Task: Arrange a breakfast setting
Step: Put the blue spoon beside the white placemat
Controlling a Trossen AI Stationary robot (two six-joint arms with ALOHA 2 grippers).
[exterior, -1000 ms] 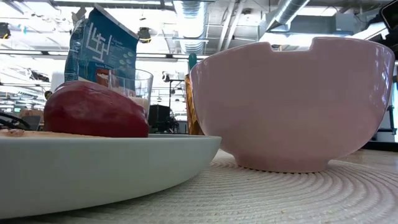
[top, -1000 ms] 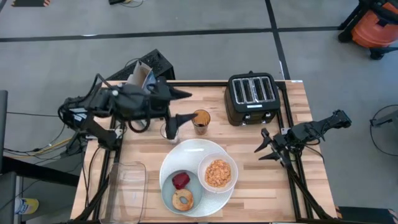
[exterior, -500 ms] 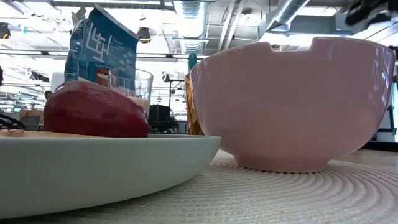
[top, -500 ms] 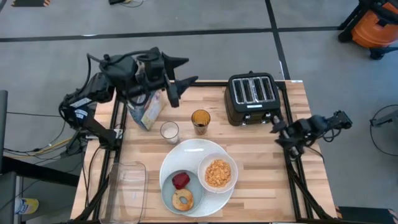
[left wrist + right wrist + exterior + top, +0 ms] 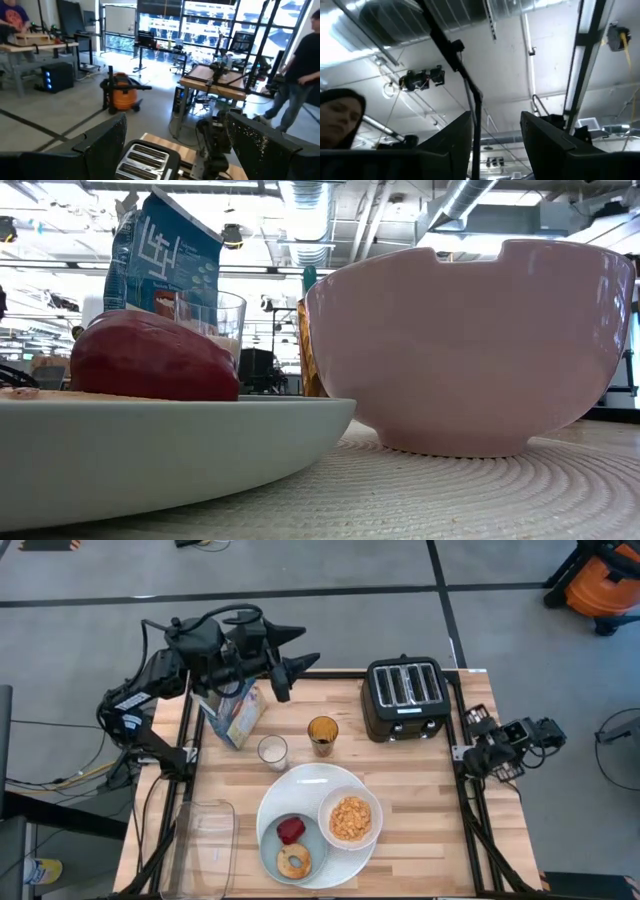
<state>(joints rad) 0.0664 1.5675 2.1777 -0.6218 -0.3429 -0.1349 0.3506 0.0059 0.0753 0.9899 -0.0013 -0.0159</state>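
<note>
Left claw: (image 5: 295,668) raised above the table's (image 5: 420,810) far left corner, fingers spread apart and empty, pointing toward the toaster (image 5: 405,695).
Right claw: (image 5: 478,752) folded back off the table's right edge; its wrist view looks up at a ceiling with the fingers (image 5: 547,137) parted, nothing between them.
Cereal box: (image 5: 235,712) stands at the far left of the table, below the left claw, apart from it.
Large white plate: (image 5: 310,785) near-centre of the table, carrying the bowl and the small plate.
Pink bowl: (image 5: 350,818) on the right part of the large plate, holding orange cereal flakes (image 5: 350,817).
Small pale-blue plate: (image 5: 272,850) on the left part of the large plate.
Apple: (image 5: 291,830) on the small plate, just beside the bagel (image 5: 294,861).
Glasses: one pale-filled (image 5: 272,751), one amber (image 5: 322,733), between box and toaster.
Plastic tub: (image 5: 203,848) at the near left corner.
</note>
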